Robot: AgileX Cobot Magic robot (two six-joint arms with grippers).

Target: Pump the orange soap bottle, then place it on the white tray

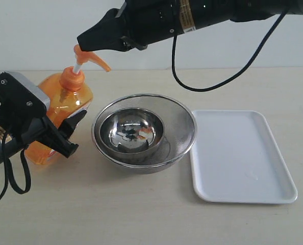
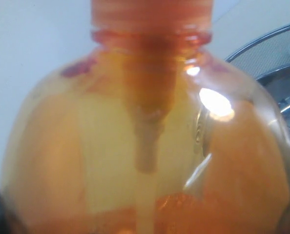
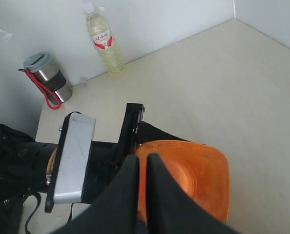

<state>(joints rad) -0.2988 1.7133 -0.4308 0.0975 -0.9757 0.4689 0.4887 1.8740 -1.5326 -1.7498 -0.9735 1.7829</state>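
Observation:
The orange soap bottle (image 1: 65,104) is held up off the table at the left and leans slightly. My left gripper (image 1: 76,131) holds its body, one black finger on each side. In the left wrist view the bottle (image 2: 145,136) fills the frame and hides the fingers. My right gripper (image 1: 82,41) comes in from above, shut, with its tips resting on the orange pump head (image 1: 90,57). In the right wrist view the closed fingertips (image 3: 131,168) cover the pump, with the bottle's shoulder (image 3: 194,175) beneath. The white tray (image 1: 243,153) lies empty at the right.
Two nested round steel bowls (image 1: 144,131) sit between the bottle and the tray; their rim (image 2: 277,53) shows beside the bottle. A clear drink bottle (image 3: 104,41) and a steel tumbler (image 3: 47,78) stand by the wall. A black cable (image 1: 212,81) hangs from the right arm.

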